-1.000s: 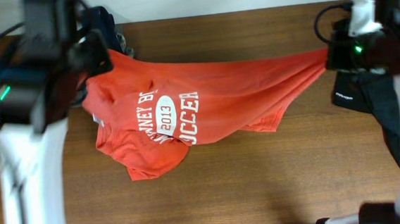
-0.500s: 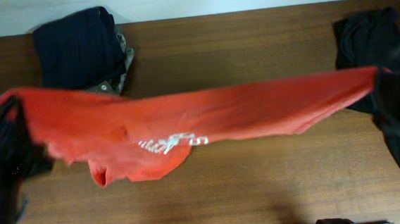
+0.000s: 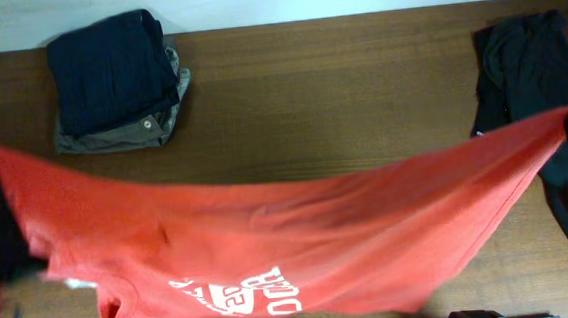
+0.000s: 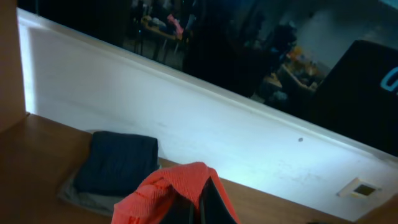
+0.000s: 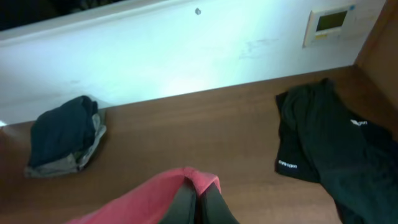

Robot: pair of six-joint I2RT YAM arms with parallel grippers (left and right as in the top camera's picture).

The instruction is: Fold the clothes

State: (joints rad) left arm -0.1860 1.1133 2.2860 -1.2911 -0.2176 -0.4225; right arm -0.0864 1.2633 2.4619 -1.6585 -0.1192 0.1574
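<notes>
T-shirt [image 3: 300, 238] drawn nearer, stretched wide, sagging, left hand [image 4: 198, 202] and right hand [image 5: 196, 205] pinching its ends

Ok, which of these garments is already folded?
The navy and grey fabric stack, upper left from overhead: squared edges. The black logo garment lies crumpled; the orange-red cotton T-shirt hangs stretched.

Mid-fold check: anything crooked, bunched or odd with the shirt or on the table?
The T-shirt hangs stretched between the left gripper and right gripper, sagging mid-span, with fabric bunched toward the left gripper's side. The black garment lies rumpled at the table's edge. Nothing spilled or damaged.
</notes>
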